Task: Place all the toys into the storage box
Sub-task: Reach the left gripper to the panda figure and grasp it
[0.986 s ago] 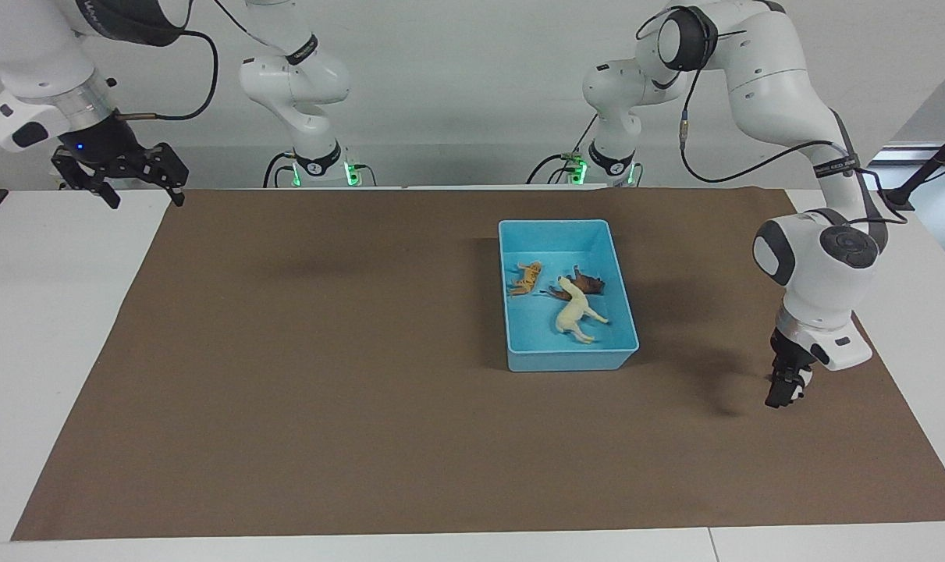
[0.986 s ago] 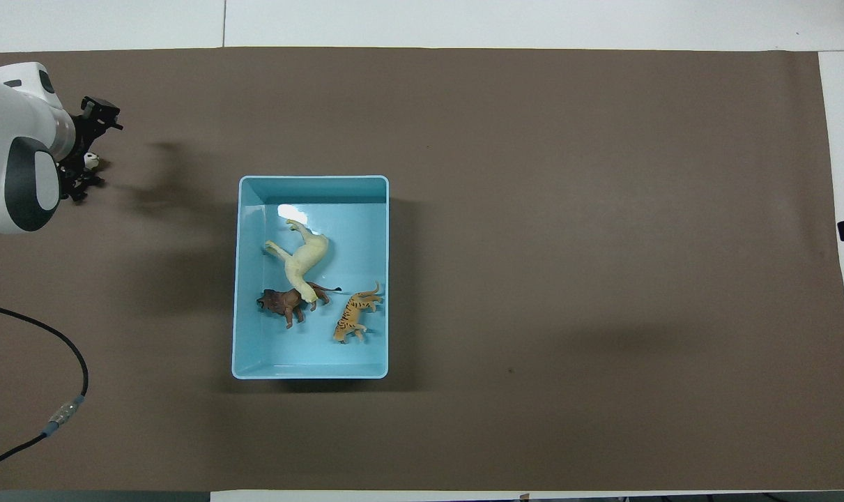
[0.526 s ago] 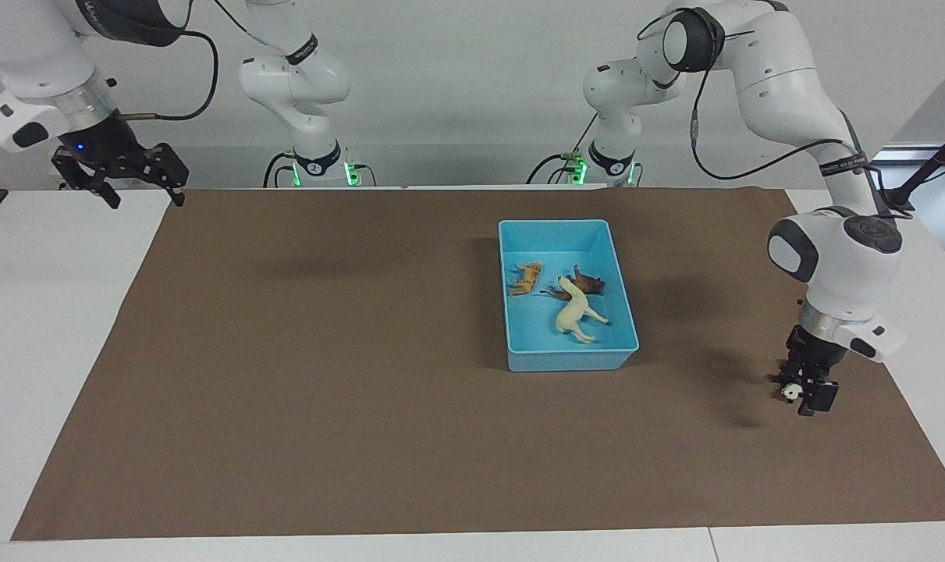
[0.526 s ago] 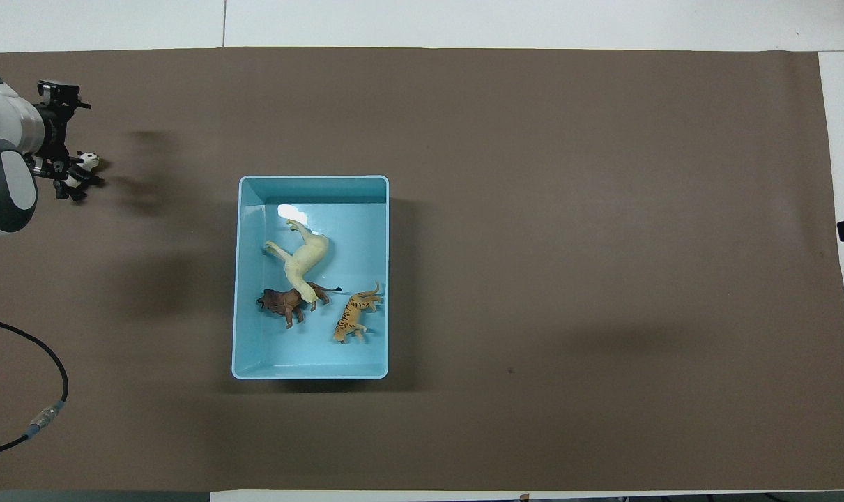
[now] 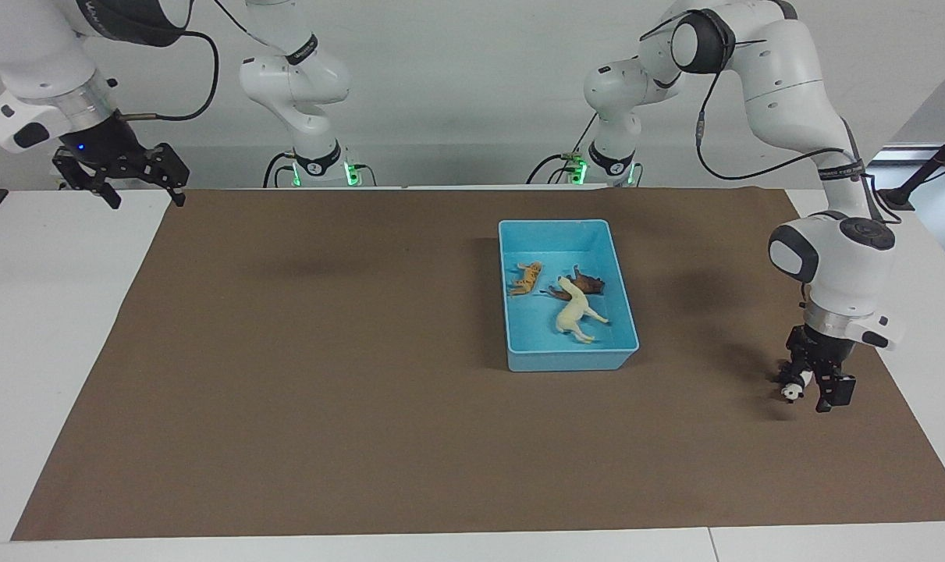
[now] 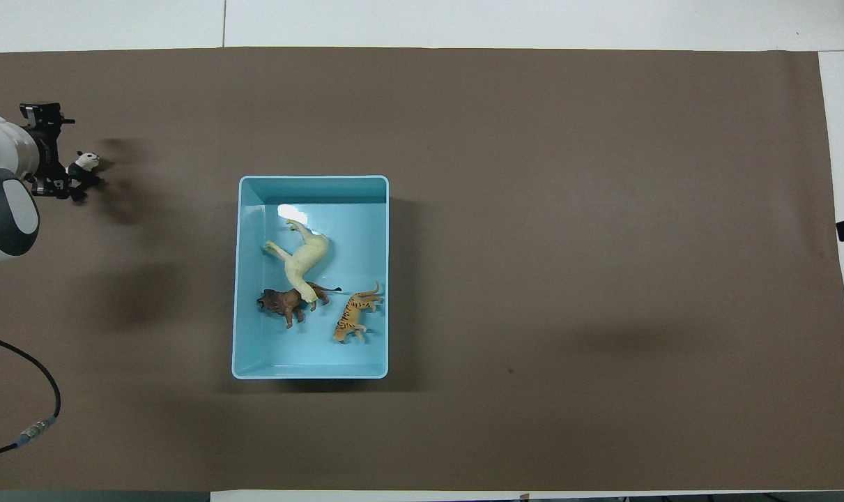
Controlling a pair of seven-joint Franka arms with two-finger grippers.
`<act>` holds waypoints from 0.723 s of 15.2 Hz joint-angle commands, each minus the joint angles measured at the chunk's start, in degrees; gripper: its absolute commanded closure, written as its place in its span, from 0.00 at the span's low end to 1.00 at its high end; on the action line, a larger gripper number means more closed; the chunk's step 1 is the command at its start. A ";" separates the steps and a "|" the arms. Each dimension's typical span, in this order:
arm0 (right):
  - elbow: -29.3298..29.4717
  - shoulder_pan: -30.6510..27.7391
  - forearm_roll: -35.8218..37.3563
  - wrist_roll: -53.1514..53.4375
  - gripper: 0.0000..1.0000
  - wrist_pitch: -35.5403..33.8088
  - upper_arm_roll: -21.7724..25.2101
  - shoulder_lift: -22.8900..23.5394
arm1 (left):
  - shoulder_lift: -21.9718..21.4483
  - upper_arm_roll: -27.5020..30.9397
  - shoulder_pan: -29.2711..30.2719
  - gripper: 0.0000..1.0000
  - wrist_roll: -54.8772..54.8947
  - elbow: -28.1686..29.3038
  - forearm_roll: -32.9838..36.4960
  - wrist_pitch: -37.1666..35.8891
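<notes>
We see a light blue box (image 5: pixel 567 359) with low walls sitting on a brown mat (image 5: pixel 324 375). It is a long shape with a thin rim, and it is much bigger than the toys.

Three toys lie inside it. The horse (image 5: pixel 576 314) is cream white and lies on its side with its legs out. The brown animal (image 5: pixel 589 284) has a shaggy mane, and the horse's head end lies across it, so the two touch. The tiger (image 5: pixel 525 279) is orange with dark stripes. It lies just beside them, on the side toward the right arm's end of the table, and it does not touch them. The brown animal and the tiger are nearer to the robots than most of the horse.

The panda (image 5: pixel 791 392) is black and white and very small. We see its white head and black ears in the overhead view (image 6: pixel 84 164). It is not in the box. It lies on the mat by the left gripper (image 5: pixel 809 390), well apart from the box, toward the left arm's end of the table. The gripper's jaws are open and not pinched on the panda. A dark shadow lies on the mat near it.

The right gripper (image 5: pixel 140 183) waits up in the air over the mat's corner at the right arm's end. Its jaws are spread apart and hold nothing.
</notes>
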State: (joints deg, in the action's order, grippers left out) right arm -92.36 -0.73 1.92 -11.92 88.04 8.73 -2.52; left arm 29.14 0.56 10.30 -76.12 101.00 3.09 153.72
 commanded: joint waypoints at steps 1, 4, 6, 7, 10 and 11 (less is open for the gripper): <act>-1.50 -0.15 0.98 -0.74 0.00 0.46 -0.30 -1.26 | -0.84 -0.21 1.03 0.00 -1.14 1.66 -0.80 1.84; -1.50 -0.15 0.98 -0.74 0.00 0.46 -0.30 -1.26 | -0.84 -0.20 1.30 0.00 -2.37 2.27 -0.71 2.63; -1.50 -0.07 0.98 -0.74 0.00 0.47 -0.21 -1.26 | -1.10 -0.12 1.30 0.00 -2.37 3.24 -0.71 2.64; -1.50 0.02 0.98 -0.74 0.00 0.47 -0.30 -1.26 | -1.10 -0.12 1.21 0.00 -2.54 3.24 -0.71 2.46; -1.50 0.02 0.98 -0.74 0.00 0.46 -0.30 -1.26 | -1.37 -0.12 1.21 0.00 -2.46 3.94 -0.71 2.64; -1.50 0.02 0.98 -0.74 0.00 0.38 -0.30 -1.26 | -1.63 -0.12 1.21 0.00 -2.20 4.55 -0.71 2.72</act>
State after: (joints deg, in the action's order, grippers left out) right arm -92.37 -0.69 1.92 -11.92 88.03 8.73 -2.52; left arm 29.01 0.58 11.28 -78.25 102.39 3.06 155.03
